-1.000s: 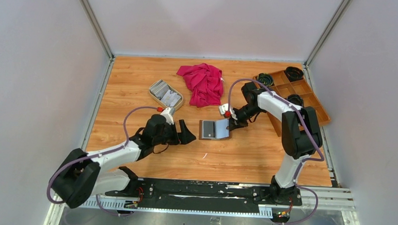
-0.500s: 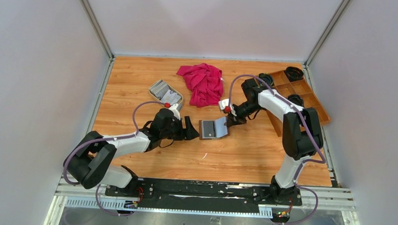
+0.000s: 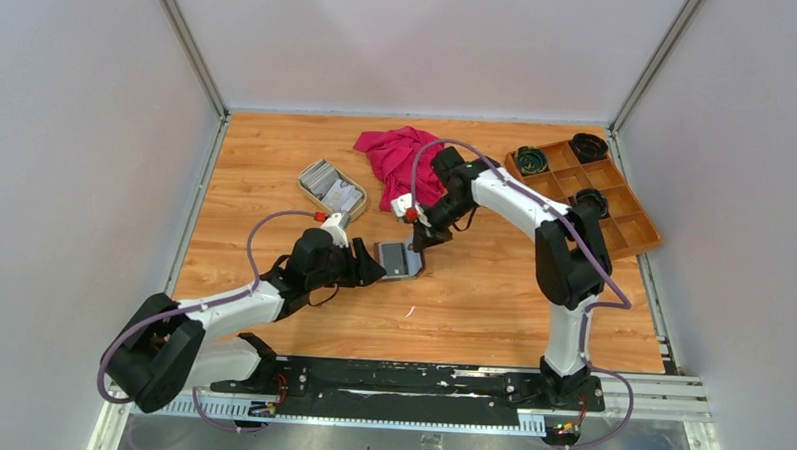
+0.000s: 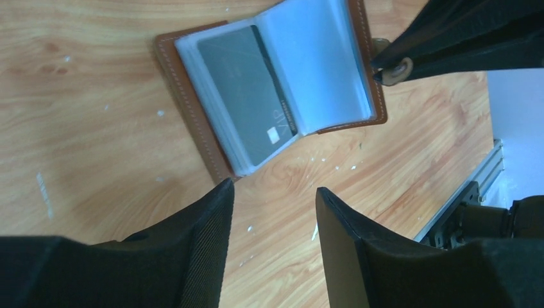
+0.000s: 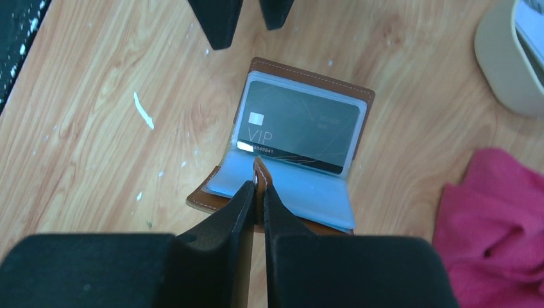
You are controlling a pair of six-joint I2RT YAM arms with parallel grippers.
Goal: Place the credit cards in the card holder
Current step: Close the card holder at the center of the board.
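Note:
The card holder point(image 5: 295, 192), brown leather, lies open on the table with clear sleeves up. A dark grey credit card point(image 5: 298, 125) marked VIP sits in its far sleeve and also shows in the left wrist view point(image 4: 247, 96). My right gripper point(image 5: 258, 186) is shut on the holder's brown snap tab point(image 5: 259, 168) at the near edge. My left gripper point(image 4: 274, 187) is open with only bare wood between its fingers, just short of the holder's point(image 4: 192, 83) corner. More credit cards point(image 3: 338, 191) lie in the beige dish.
The beige oval dish point(image 3: 311, 187) sits behind the left gripper point(image 3: 370, 268). A red cloth point(image 3: 402, 157) lies bunched behind the right gripper point(image 3: 421, 238). A wooden compartment tray point(image 3: 615, 208) with dark round items stands at the far right.
The right gripper has dragged the open card holder to the left, toward the left gripper. The left gripper's jaws have narrowed, and its arm has drawn back a little.

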